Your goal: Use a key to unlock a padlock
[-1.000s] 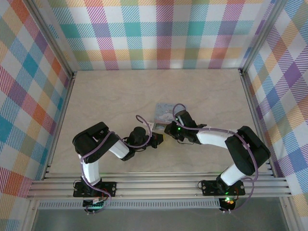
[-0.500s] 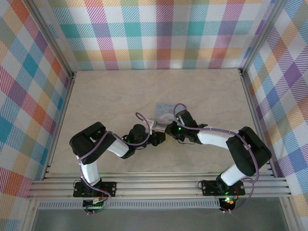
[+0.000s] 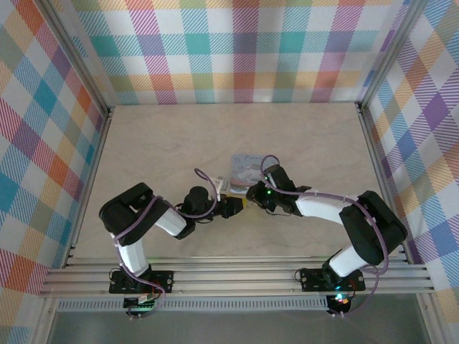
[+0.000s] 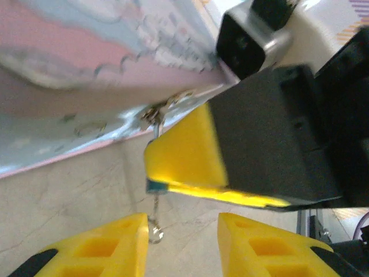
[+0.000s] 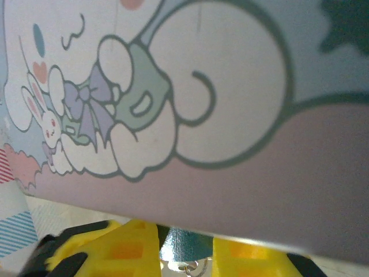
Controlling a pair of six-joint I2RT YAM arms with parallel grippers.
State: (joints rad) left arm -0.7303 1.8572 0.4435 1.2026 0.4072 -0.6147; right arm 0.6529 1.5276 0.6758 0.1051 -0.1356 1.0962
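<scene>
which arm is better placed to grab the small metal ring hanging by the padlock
Left. The left fingers stand apart and empty just under the hanging metal ring, while the right fingers are closed on the padlock at the edge of the box, likely holding it steady.

The table (image 3: 179, 143) is seen as a pale, matt, marble-veined board. The lid of the box (image 5: 230, 115) is printed and smooth, with slight gloss. The fingers (image 4: 109, 248) of the left gripper (image 4: 183, 231) are made of matt yellow plastic. At 6 o'clock of the box, a dull blue-green sheen is shown by the padlock (image 5: 180, 245). A small ring (image 4: 154, 232) is made of bright metal.
</scene>
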